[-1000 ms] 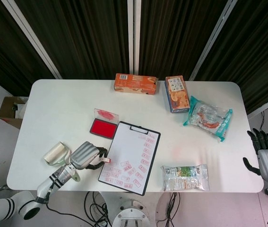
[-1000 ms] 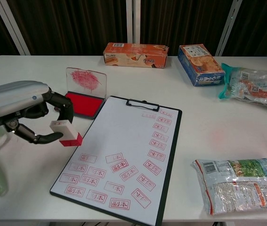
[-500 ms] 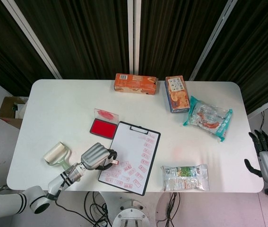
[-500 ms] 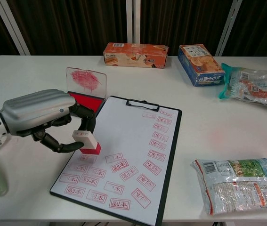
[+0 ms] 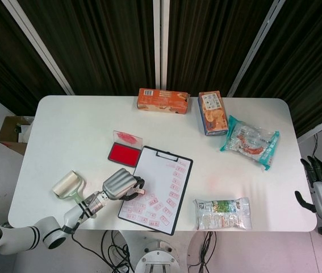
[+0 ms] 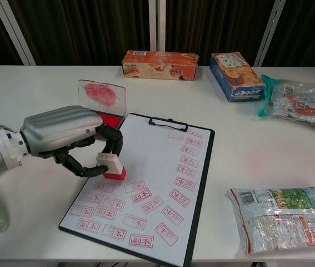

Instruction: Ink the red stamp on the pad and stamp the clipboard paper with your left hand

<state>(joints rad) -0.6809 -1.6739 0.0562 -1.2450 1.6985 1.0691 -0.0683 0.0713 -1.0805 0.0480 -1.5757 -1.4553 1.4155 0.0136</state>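
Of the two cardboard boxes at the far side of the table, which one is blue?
The blue box right of the orange box, nearest the snack bag; the other lies behind the clipboard.

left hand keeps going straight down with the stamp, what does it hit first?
Most likely the white clipboard paper. The left hand holds the red stamp face-down just over a bare patch above the rows of red prints. How much gap is left is unclear.
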